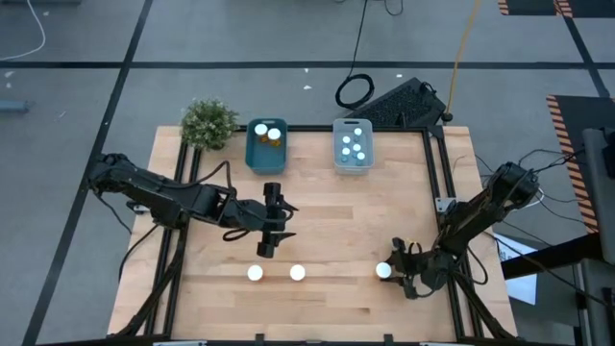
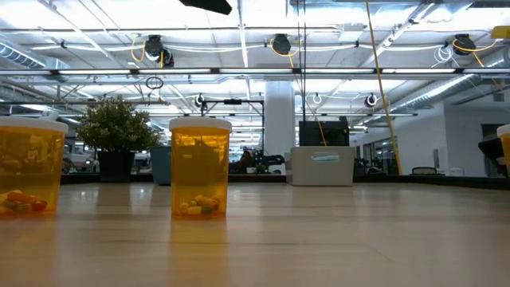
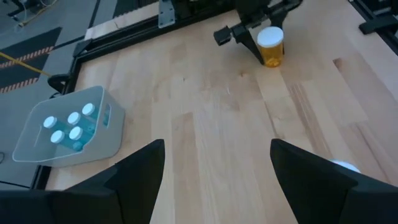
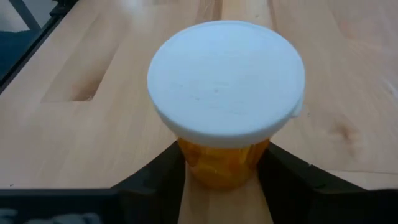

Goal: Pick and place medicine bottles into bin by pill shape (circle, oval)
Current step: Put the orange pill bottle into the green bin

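Three amber medicine bottles with white caps stand upright on the wooden table near its front edge: one (image 1: 255, 273), one (image 1: 297, 273) and one (image 1: 384, 271). My right gripper (image 1: 395, 274) is shut on the rightmost bottle (image 4: 225, 93). My left gripper (image 1: 272, 234) hovers open over the middle of the table, behind the two left bottles, with nothing between its fingers (image 3: 214, 186). The low view shows two of the amber bottles (image 2: 199, 167) (image 2: 28, 169) with pills at the bottom. My right gripper pinches the amber body (image 4: 186, 163) of the bottle just below the white cap, one finger (image 4: 155, 177) on each side. The fingers come slanting down from the table's right side. The bottle is upright, and in the left wrist view its base (image 3: 272, 62) appears to rest on the table.
A teal bin (image 1: 252, 154) at the far edge holds amber bottles. Beside it, a pale bin (image 1: 353, 168) holds several blue bottles with white caps. A potted plant (image 1: 209, 123) stands at the far left corner. Black rails frame the table.
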{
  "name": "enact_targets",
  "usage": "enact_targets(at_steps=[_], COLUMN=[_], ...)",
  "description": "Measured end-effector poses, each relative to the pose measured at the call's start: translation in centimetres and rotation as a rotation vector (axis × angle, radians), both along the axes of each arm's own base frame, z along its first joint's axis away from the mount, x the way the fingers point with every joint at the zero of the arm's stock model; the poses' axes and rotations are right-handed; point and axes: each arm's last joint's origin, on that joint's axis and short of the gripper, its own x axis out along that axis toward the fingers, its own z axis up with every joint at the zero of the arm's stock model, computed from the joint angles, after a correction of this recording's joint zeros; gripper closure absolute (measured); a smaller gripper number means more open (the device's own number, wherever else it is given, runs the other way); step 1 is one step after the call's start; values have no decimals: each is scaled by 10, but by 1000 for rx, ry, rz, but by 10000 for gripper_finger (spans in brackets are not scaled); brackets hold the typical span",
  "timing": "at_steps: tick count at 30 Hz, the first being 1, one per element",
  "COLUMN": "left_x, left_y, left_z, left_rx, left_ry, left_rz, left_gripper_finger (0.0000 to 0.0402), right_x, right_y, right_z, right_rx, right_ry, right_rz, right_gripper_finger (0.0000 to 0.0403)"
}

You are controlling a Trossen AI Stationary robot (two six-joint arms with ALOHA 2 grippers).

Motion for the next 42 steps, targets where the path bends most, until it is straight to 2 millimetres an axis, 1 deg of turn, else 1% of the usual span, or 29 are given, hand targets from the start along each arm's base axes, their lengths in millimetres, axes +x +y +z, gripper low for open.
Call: enact_targets(at_steps=[4,10,14,18,25,29,33,35,38,42], left_x=[3,9,18,31,45,54,70,80,89,99], left_y=[5,12,13,13,10,8,6,3,0,-4], left_z=[2,2,-6,-19,-46,-61,-76,-77,-76,-80], left_rx=[-13,-56,-39,-39,-94,-109,-105,-103,-90,-130], left_ry=[-25,-52,-43,-23,84,125,184,198,262,292], left_rz=[24,78,71,16,-54,-40,-29,-30,-45,-154], left_gripper_finger=[105,105,105,105,105,105,105,105,105,105], right_x=[8,25,44,64,89,95,95,94,92,92], right_y=[-3,-12,-15,-18,-29,-30,-30,-31,-32,-32], right_z=[3,9,18,29,38,43,43,41,39,38], right_rx=[47,88,73,46,-10,-1,4,9,19,21], right_ry=[-30,-85,-131,-175,-154,-157,-152,-131,-106,-96], right_rz=[-56,-178,-224,-271,-363,-385,-392,-408,-431,-438], right_gripper_finger=[227,229,230,230,230,231,231,231,231,231])
